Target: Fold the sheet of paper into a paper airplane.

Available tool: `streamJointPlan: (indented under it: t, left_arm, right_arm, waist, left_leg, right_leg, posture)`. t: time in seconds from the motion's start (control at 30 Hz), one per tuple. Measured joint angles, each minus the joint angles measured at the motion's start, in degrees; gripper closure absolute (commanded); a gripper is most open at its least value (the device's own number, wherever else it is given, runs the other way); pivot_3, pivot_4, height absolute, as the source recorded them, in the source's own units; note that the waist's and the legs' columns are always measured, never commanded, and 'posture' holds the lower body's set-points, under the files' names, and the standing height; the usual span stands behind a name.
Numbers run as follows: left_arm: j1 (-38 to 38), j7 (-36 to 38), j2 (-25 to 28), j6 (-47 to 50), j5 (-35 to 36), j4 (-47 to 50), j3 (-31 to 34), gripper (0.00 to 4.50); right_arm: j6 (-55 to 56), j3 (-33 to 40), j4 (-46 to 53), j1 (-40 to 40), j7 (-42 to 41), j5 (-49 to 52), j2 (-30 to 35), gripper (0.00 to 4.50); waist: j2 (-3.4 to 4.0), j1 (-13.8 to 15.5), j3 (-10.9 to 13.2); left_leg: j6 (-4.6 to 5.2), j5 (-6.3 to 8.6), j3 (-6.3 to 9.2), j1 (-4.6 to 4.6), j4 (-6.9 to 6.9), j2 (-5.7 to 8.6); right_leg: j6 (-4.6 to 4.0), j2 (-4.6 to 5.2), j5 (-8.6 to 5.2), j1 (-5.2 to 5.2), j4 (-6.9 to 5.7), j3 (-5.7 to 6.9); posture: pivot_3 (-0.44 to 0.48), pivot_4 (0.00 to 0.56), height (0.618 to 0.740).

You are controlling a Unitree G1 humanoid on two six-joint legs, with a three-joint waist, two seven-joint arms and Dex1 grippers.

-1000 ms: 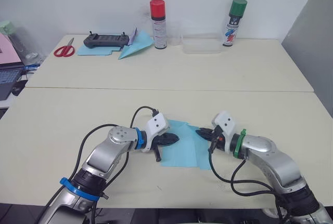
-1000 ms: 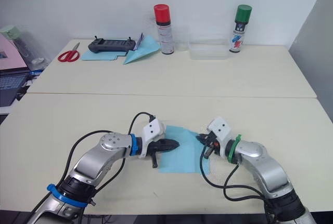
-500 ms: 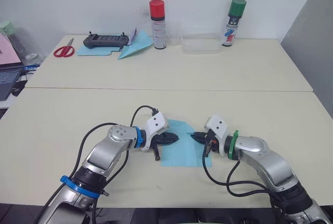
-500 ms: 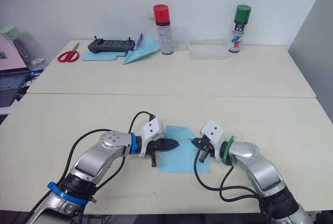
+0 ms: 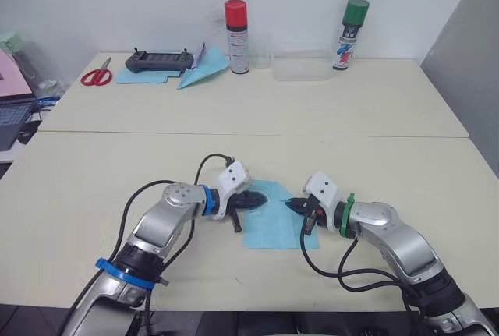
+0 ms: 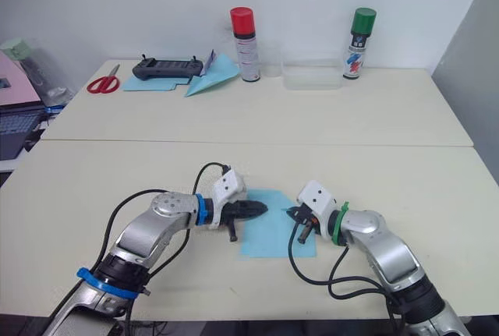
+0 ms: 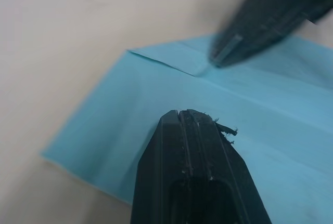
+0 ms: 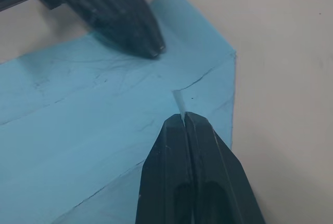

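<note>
— So what are the grippers doing?
— Both the left gripper [image 5: 261, 198] and right gripper [image 5: 290, 205], fingers pressed together, are pressing on the sheet of paper [image 5: 273, 223] lying on the table [image 5: 374, 157].

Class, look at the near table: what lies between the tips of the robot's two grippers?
Between the left gripper and right gripper lies the light-blue sheet of paper, flat on the table; both eye views show it.

Laboratory or workshop setting. Two plain cream worktops [image 5: 374, 110] stand against a white wall. At the rear lie red-handled scissors [image 5: 95, 76], a black handheld controller [image 5: 159, 59], a red-capped spray can [image 5: 236, 36], a green-capped spray can [image 5: 347, 33] and a clear plastic tray [image 5: 301, 67].
</note>
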State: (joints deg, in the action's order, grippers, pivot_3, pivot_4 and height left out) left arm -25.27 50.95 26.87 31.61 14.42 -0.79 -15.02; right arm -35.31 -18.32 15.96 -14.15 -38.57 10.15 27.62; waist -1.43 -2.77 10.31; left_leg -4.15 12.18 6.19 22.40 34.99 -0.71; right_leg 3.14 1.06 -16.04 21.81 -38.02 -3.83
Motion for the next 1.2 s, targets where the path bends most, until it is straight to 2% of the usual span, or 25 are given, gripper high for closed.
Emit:
streamJointPlan:
  t: [0.3,0.5,0.93,1.03,1.17,1.2]
  left_arm:
    - [-2.5,-2.2,-3.9,-0.9,-1.5,-2.3,0.0,4.50]
    - [-4.2,-2.3,-6.8,-2.8,-4.4,-5.3,-3.3,4.50]
    - [-4.6,-0.1,-6.1,-5.0,-8.1,-5.7,-6.0,4.50]
    - [-4.7,0.0,-5.9,-5.9,-9.1,-5.8,-6.6,4.50]
    - [-5.0,0.1,-5.9,-7.1,-10.4,-6.1,-7.3,4.50]
    - [-5.1,0.2,-5.9,-7.4,-10.6,-6.3,-7.4,4.50]
  right_arm:
    - [0.2,-0.1,0.0,0.0,-0.1,-0.1,0.0,4.45]
    - [-0.3,-0.1,0.2,0.1,0.0,-0.2,0.0,4.45]
    - [-0.3,-0.2,0.5,0.3,0.0,-0.6,-0.1,4.45]
    - [-1.3,0.0,0.8,0.3,-0.6,0.0,0.0,3.89]
    - [-2.8,-0.3,2.3,0.5,-2.9,0.7,1.4,2.55]
    - [-3.1,-0.3,2.5,0.5,-3.5,1.0,1.7,2.55]
  waist:
    - [0.00,0.0,0.0]
    - [0.00,0.0,0.0]
    - [0.00,0.0,0.0]
    - [0.00,0.0,0.0]
    - [-0.01,0.1,0.0]
    - [-0.01,0.1,0.0]
  left_leg:
    - [0.00,0.00,0.01,0.01,-0.02,0.00]
    - [0.00,0.00,0.00,0.01,-0.01,0.02]
    - [0.00,0.00,0.01,0.01,-0.01,0.02]
    - [0.00,0.00,0.01,0.01,-0.01,0.02]
    - [0.00,0.00,0.01,0.00,-0.01,0.02]
    - [0.00,0.00,0.01,-0.01,-0.01,0.02]
  right_leg:
    - [0.01,0.00,0.00,0.02,0.01,0.00]
    - [0.01,0.00,0.00,0.01,0.01,0.00]
    - [0.01,0.00,0.00,-0.01,0.02,0.00]
    - [0.01,0.00,0.00,-0.02,0.02,0.01]
    - [0.01,0.00,0.00,-0.05,0.04,0.01]
    - [0.01,0.00,0.00,-0.06,0.04,0.02]
  posture:
    - [0.000,0.150,0.740]
    - [0.000,0.150,0.740]
    - [0.000,0.150,0.740]
    - [0.000,0.150,0.740]
    - [0.000,0.150,0.740]
    - [0.000,0.150,0.740]
